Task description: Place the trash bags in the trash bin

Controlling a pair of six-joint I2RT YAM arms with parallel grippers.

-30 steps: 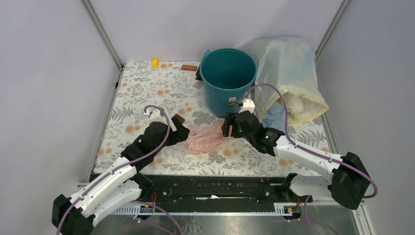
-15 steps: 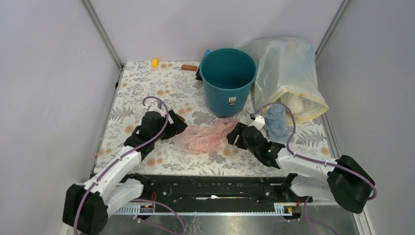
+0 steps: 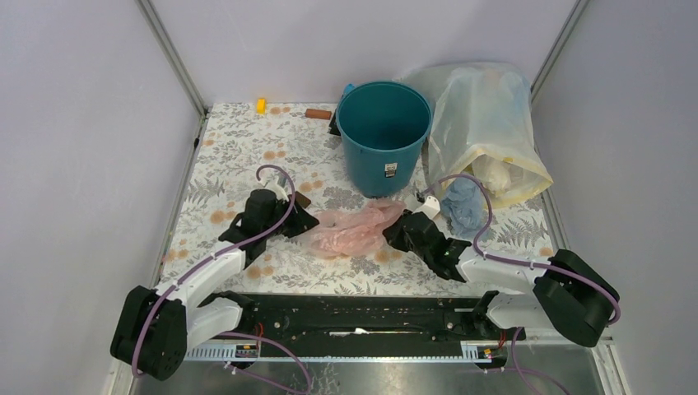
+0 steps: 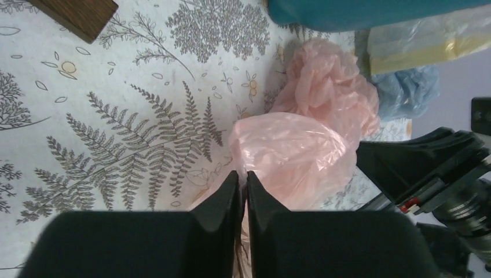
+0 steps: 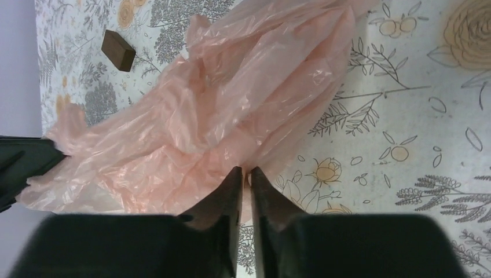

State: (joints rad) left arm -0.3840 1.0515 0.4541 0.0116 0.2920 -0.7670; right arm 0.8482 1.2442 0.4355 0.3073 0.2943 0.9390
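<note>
Pink trash bag [image 3: 350,230] sits crumpled near the trash bin [image 3: 383,136], left gripper [image 3: 306,220] and right gripper [image 3: 393,234] each pinching an end (fingers nearly touching).

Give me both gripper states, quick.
Left gripper: closed, jaws pinching the crumpled translucent pink plastic trash bag.
Right gripper: closed, jaws pinching the same pink plastic from the opposite side.

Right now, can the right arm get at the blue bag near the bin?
Probably yes: the blue bag lies bare beside it, but the right end effector is shut on the pink bag.
</note>
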